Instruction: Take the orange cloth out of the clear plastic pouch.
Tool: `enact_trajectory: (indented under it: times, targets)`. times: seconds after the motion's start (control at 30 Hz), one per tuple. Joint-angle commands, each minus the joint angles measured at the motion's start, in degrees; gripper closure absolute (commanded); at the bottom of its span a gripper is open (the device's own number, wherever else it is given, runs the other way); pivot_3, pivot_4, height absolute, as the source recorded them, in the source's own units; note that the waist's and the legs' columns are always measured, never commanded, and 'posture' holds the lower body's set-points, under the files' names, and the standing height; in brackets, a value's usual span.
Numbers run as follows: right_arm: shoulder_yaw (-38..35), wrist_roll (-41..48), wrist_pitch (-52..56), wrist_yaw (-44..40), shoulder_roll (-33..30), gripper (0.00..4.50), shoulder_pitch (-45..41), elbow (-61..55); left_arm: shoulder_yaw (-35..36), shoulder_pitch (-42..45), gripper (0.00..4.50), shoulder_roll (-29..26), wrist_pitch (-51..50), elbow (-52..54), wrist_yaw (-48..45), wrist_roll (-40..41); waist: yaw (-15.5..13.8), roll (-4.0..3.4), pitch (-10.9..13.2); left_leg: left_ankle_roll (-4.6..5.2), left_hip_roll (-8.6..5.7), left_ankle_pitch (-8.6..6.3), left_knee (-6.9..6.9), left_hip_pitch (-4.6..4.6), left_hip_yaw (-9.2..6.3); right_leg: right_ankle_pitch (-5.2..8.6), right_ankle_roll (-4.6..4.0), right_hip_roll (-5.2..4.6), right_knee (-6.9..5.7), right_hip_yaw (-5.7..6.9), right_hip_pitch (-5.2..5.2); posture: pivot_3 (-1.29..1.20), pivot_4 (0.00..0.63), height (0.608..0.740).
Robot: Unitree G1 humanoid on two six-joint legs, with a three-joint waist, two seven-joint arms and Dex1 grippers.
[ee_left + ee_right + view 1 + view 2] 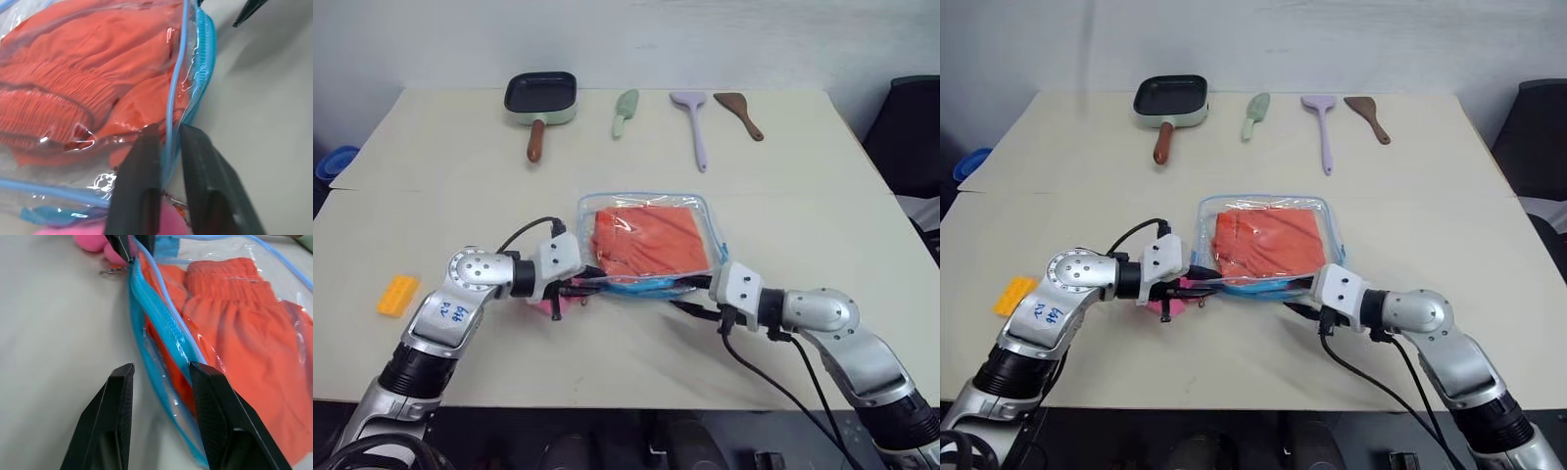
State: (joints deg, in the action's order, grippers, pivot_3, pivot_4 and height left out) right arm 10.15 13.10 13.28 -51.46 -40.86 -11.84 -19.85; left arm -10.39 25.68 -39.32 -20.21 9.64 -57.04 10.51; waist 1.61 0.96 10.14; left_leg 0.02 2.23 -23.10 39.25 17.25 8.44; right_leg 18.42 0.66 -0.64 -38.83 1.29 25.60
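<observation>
The clear plastic pouch point(641, 200), trimmed in light blue, lies flat on the table's near half with the orange cloth point(651, 240) folded inside it. My left gripper point(585, 288) is at the pouch's near left corner. In the left wrist view its fingers point(142, 161) stand almost together, pinching the blue edge trim point(178, 73). My right gripper point(690, 294) is at the near right corner, open. In the right wrist view it point(161, 369) straddles the blue zipper edge point(161, 328), one finger on the table side and the other over the pouch.
A pink plush toy point(553, 305) lies under the left gripper, and a yellow-orange brick point(397, 295) sits near the table's left edge. Along the far side lie a pan point(541, 98), a green spatula point(625, 111), a lilac spatula point(695, 122) and a brown spatula point(741, 113).
</observation>
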Motion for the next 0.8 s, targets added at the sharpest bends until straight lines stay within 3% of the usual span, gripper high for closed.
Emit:
enact_trajectory:
  times: [0.03, 0.53, 0.77, 0.8]
  targets:
    - [-2.55, 1.66, -1.96, -1.55, -0.61, 2.69, 1.09, -1.96, 0.8, -0.44, 2.23, -0.73, 2.38, 0.55, -0.04, -0.73, -0.01, 0.0, 0.0, 0.0, 0.0, 0.0, 0.0, 0.0, 0.0, 0.0, 0.0, 0.0, 0.0, 0.0, 0.0, 0.0, 0.15, 0.74]
    - [-4.96, 1.17, -3.45, -1.84, -0.4, 2.69, 3.31, -1.37, 1.69, 0.43, 2.23, -2.08, 9.58, -3.04, 0.63, -4.85, -0.05, 0.0, 0.0, 0.0, 0.0, 0.0, 0.0, -0.01, 0.0, 0.0, 0.0, -0.01, -0.02, 0.0, -0.01, 0.0, 0.15, 0.74]
    - [-5.36, 0.74, -3.64, -2.08, -0.83, 2.69, 3.67, -1.73, 1.44, 1.83, 4.4, -1.26, 10.41, -4.88, -0.07, -4.3, -0.01, 0.0, 0.0, 0.0, 0.0, 0.0, 0.0, -0.01, 0.01, 0.0, 0.0, 0.0, -0.02, 0.0, 0.0, 0.0, 0.15, 0.74]
    - [-5.4, 0.73, -3.63, -2.12, -0.87, 2.69, 3.65, -1.77, 1.48, 1.97, 4.46, -1.14, 10.34, -5.03, -0.13, -4.18, -0.02, 0.0, 0.0, 0.0, 0.0, 0.0, 0.0, -0.01, 0.01, 0.0, 0.0, 0.0, -0.02, 0.0, 0.0, 0.0, 0.15, 0.74]
